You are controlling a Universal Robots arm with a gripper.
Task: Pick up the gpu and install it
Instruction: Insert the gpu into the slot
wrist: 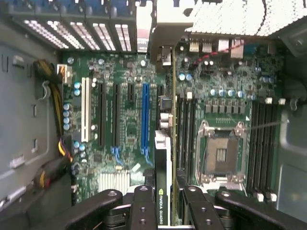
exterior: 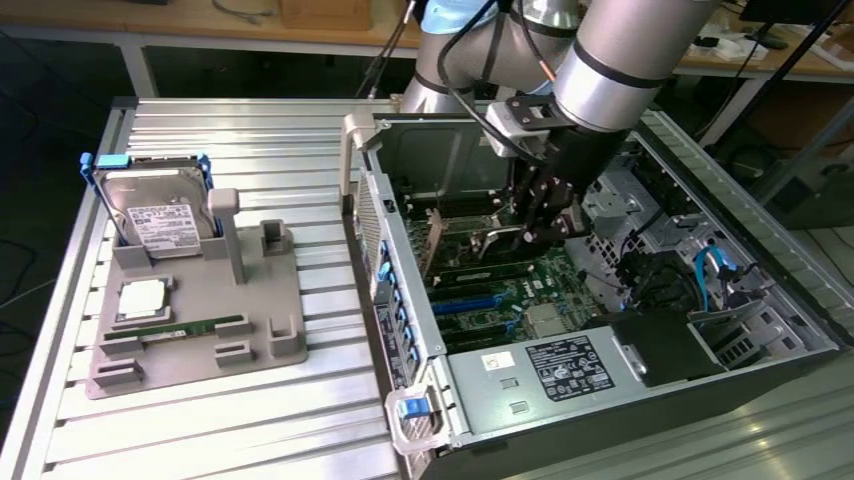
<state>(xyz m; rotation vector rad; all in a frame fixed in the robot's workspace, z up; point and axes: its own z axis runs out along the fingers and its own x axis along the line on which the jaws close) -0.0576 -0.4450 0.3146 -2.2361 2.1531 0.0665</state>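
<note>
Gripper: the gripper (exterior: 538,226) hangs down inside the open computer case (exterior: 400,270), over the far part of the motherboard (exterior: 514,295).
Gripper state: nearly closed, its black fingers (wrist: 143,207) clamped on either side of the gpu (wrist: 162,201), one on each face.
Gpu: held on edge, its thin top side turned up to the wrist camera, with an NVIDIA Quadro label readable on it.
Gpu position: inside the case above the motherboard, running alongside the blue expansion slot (wrist: 145,115), between that slot and the nearest bank of memory slots (wrist: 185,129).
Seating: cannot tell whether the card's lower edge is in a slot or only over one.
Motherboard: it also has a white expansion slot (wrist: 86,111) and a bare processor socket (wrist: 220,154) with more memory slots beyond it.
Case: it lies on its side with the side panel off, on the exterior view's right of the ribbed aluminium table (exterior: 227,430).
Fixture: a grey parts holder (exterior: 200,345) stands on the exterior view's left, well apart from the case.
Holder contents: a silver hard drive (exterior: 158,215) upright at its far end, a processor chip (exterior: 142,298) lying flat, and a narrow green memory stick (exterior: 190,327) in a near groove.
</note>
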